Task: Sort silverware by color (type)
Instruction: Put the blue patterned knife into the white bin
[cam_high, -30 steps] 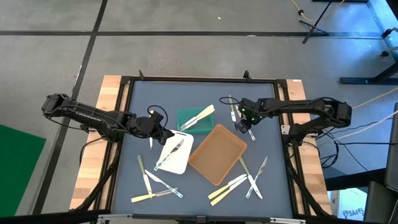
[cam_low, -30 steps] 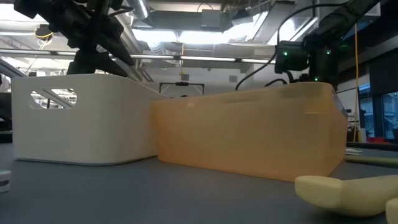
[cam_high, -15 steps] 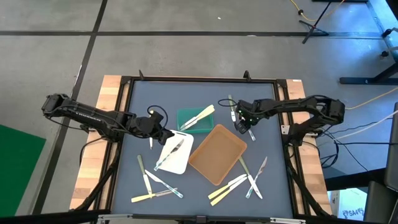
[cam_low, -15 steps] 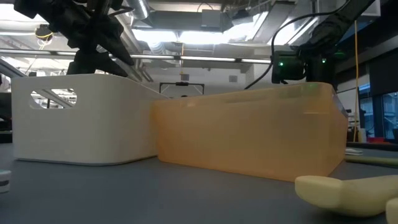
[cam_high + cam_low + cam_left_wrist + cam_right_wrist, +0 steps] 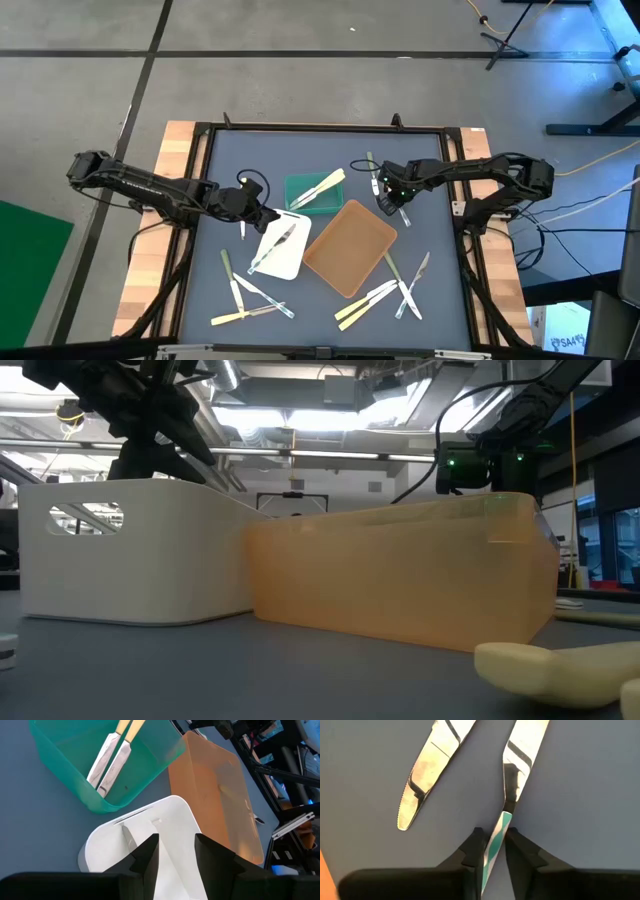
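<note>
My right gripper (image 5: 493, 851) points down at the table's far right (image 5: 388, 203), shut on a pale shiny utensil (image 5: 520, 750) of the silverware. A second pale knife (image 5: 427, 770) lies flat on the table beside it. My left gripper (image 5: 176, 851) hovers open over the white tray (image 5: 165, 820), with nothing between its fingers. In the high view it is at the tray's far left corner (image 5: 268, 216). Two cream utensils (image 5: 112, 757) lie in the green tray (image 5: 315, 193). My right gripper pinches the utensil's narrow part (image 5: 496, 835), which shows teal and white stripes, between its two fingers. The fingers come from above, pointing down, one on each side of it. The utensil's wide end (image 5: 525, 745) lies on the table beyond the fingers.
The brown tray (image 5: 350, 247) sits mid-table next to the white tray (image 5: 280, 248), which holds one knife. Loose silverware lies near the front left (image 5: 250, 295) and front right (image 5: 385, 295). An olive-handled piece (image 5: 374, 172) lies beyond my right gripper.
My right arm has sunk a little toward the table at the far right; in the low view its wrist shows lower than before. My left arm has kept still.
</note>
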Robot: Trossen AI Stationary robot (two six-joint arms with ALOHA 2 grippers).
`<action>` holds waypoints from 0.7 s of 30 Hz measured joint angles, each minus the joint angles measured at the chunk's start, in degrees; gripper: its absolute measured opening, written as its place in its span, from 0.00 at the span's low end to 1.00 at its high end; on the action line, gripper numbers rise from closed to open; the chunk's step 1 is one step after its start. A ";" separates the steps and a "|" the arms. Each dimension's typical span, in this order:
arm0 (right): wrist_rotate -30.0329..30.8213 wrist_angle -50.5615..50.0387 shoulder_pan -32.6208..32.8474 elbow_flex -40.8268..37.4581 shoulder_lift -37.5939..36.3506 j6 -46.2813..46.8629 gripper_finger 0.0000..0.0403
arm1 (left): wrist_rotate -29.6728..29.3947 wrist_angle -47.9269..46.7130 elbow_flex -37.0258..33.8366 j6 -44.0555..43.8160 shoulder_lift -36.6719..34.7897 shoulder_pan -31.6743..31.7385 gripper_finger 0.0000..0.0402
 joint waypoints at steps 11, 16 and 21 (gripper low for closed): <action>0.18 0.18 0.00 -0.04 0.00 0.00 0.04 | 0.00 0.00 0.00 0.02 0.00 0.00 0.30; 0.24 0.18 0.00 -0.07 0.02 0.00 0.03 | 0.00 0.00 0.00 0.02 0.00 0.00 0.30; 0.31 0.18 0.00 -0.07 0.02 -0.02 0.03 | 0.00 0.00 0.01 0.04 0.00 0.00 0.30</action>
